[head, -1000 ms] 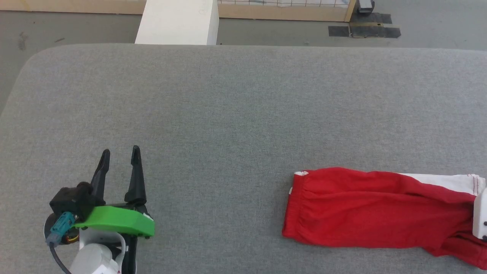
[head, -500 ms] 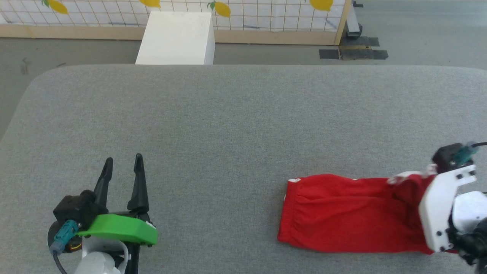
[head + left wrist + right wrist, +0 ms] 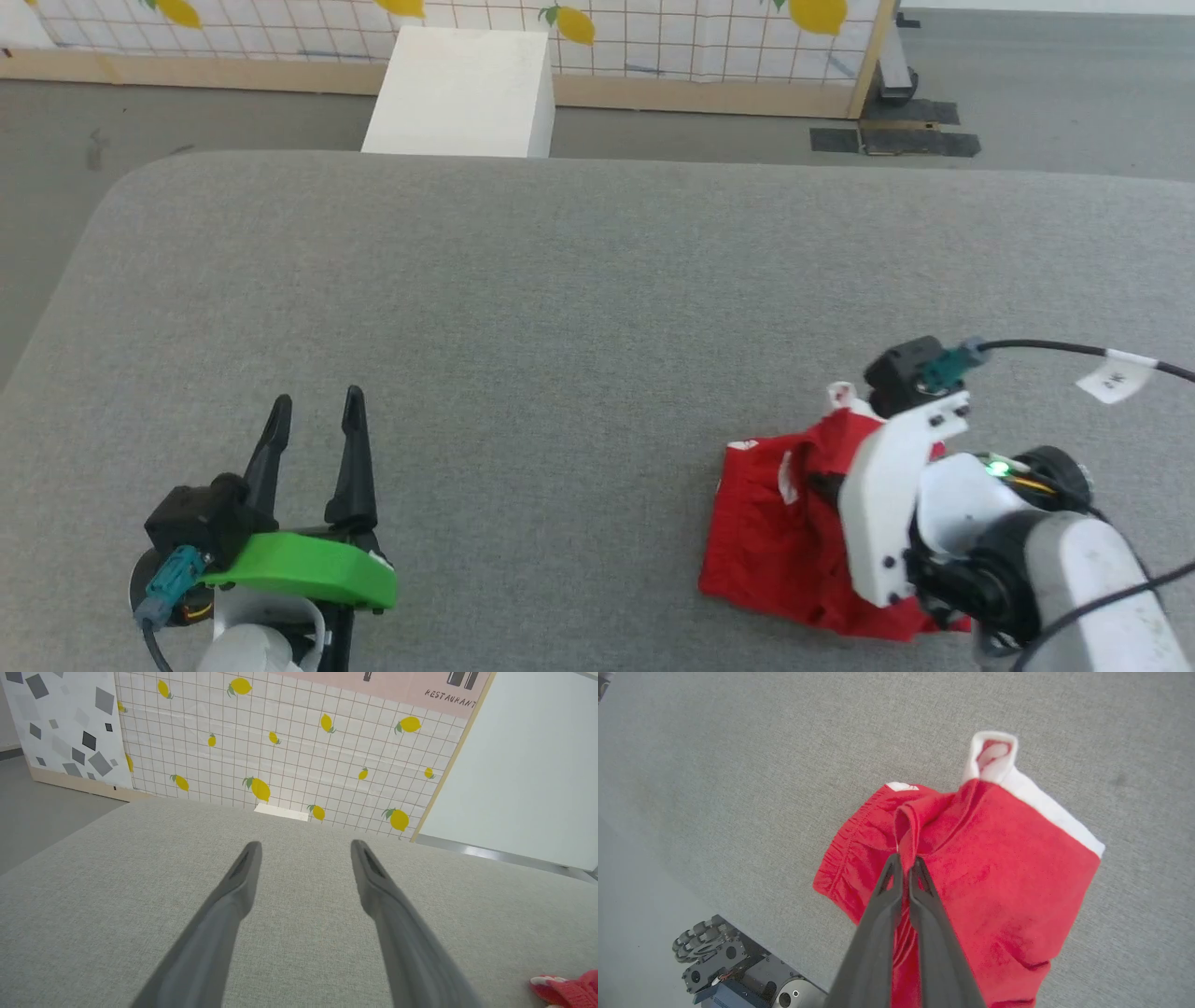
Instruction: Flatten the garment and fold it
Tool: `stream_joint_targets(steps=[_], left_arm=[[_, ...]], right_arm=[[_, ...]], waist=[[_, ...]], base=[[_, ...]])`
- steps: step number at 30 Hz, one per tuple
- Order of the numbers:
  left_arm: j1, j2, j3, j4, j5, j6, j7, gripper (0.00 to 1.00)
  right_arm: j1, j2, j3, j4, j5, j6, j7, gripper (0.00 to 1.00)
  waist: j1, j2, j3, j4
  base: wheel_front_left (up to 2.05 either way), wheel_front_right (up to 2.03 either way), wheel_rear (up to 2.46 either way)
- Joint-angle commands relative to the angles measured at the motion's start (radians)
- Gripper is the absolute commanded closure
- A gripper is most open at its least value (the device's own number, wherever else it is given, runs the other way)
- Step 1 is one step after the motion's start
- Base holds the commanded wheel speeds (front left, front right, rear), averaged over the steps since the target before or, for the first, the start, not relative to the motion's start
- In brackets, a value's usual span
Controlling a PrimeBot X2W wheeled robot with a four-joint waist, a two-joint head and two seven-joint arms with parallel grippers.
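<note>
**Right pincer [image 3: 906,863] pinched the shorts [image 3: 994,868]**

The right pincer was squeezed tight on a fold of the red shorts. There was one pair of shorts, bunched up on the gray table [image 3: 560,280] near its right side. Two pincers showed. The left pincer [image 3: 316,399] was open, well apart from the shorts. One white block [image 3: 462,89] stood on the floor past the table.
</note>
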Motion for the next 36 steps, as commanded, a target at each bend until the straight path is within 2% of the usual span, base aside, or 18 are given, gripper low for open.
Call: stream_joint_targets(steps=[1, 7, 8, 9, 10, 12, 13, 17, 22, 26, 31, 36], left_arm=[[0.015, 0.000, -0.003, 0.002, 0.004, -0.004, -0.004, 0.00], [0.015, 0.001, -0.002, 0.000, 0.001, -0.002, -0.004, 0.00], [0.012, 0.000, -0.004, 0.003, -0.001, -0.001, -0.004, 0.00], [0.010, -0.001, -0.005, 0.003, -0.001, -0.001, -0.004, 0.00], [0.008, -0.002, -0.004, 0.004, -0.002, 0.000, -0.004, 0.00], [0.006, -0.003, -0.002, 0.004, -0.004, 0.002, -0.004, 0.00], [0.008, -0.003, 0.001, 0.006, -0.004, 0.004, -0.004, 0.00], [0.013, 0.000, 0.006, 0.005, -0.003, 0.006, -0.004, 0.00], [0.010, 0.005, 0.011, -0.006, 0.003, 0.007, -0.004, 0.00], [0.008, 0.008, 0.012, -0.013, 0.010, 0.008, -0.004, 0.00], [0.010, 0.010, 0.016, -0.018, 0.012, 0.009, -0.004, 0.00], [0.002, 0.012, 0.013, -0.021, 0.014, 0.005, -0.005, 0.00]], right_arm=[[-0.020, 0.013, 0.014, 0.028, 0.009, -0.002, -0.017, 1.00], [-0.058, 0.044, 0.070, 0.166, 0.013, -0.002, -0.060, 1.00], [-0.069, 0.050, 0.094, 0.221, 0.018, -0.002, -0.074, 0.83], [-0.073, 0.051, 0.101, 0.237, 0.024, -0.002, -0.083, 0.21], [-0.080, 0.052, 0.109, 0.250, 0.030, -0.002, -0.102, 0.00], [-0.094, 0.054, 0.129, 0.261, 0.060, -0.002, -0.131, 0.00], [-0.119, 0.056, 0.142, 0.236, 0.140, -0.002, -0.194, 0.00], [-0.147, 0.055, 0.130, 0.182, 0.143, -0.002, -0.239, 0.00], [-0.130, -0.001, 0.002, 0.083, 0.057, -0.002, -0.284, 0.00], [-0.061, -0.061, -0.096, 0.058, -0.039, -0.002, -0.265, 0.00], [0.035, -0.071, -0.121, 0.085, -0.076, -0.002, -0.244, 0.00], [0.089, -0.052, -0.084, 0.157, -0.073, -0.002, -0.257, 0.00]], waist=[[0.0000, 0.0000, 0.006, 0.014], [0.0000, 0.0000, 0.023, 0.030], [0.0000, 0.0000, 0.028, 0.036], [0.0000, 0.0000, 0.030, 0.037], [0.0000, 0.0000, 0.032, 0.036], [0.0000, 0.0000, 0.035, 0.033], [0.0000, 0.0000, 0.033, 0.020], [0.0000, 0.0000, 0.027, -0.009], [0.0000, 0.0000, 0.022, -0.042], [0.0000, 0.0000, 0.025, -0.060], [0.0000, 0.0000, 0.033, -0.079], [0.0000, 0.0000, 0.049, -0.079]], base=[[0.00, 0.00, 0.00], [0.00, 0.00, 0.00], [0.00, 0.00, 0.00], [0.00, 0.00, 0.00], [0.00, 0.00, 0.00], [0.00, 0.00, 0.00], [0.00, 0.00, 0.00], [0.00, 0.00, 0.00], [0.00, 0.00, 0.00], [0.00, 0.00, 0.00], [0.00, 0.00, 0.00], [0.00, 0.00, 0.00]])
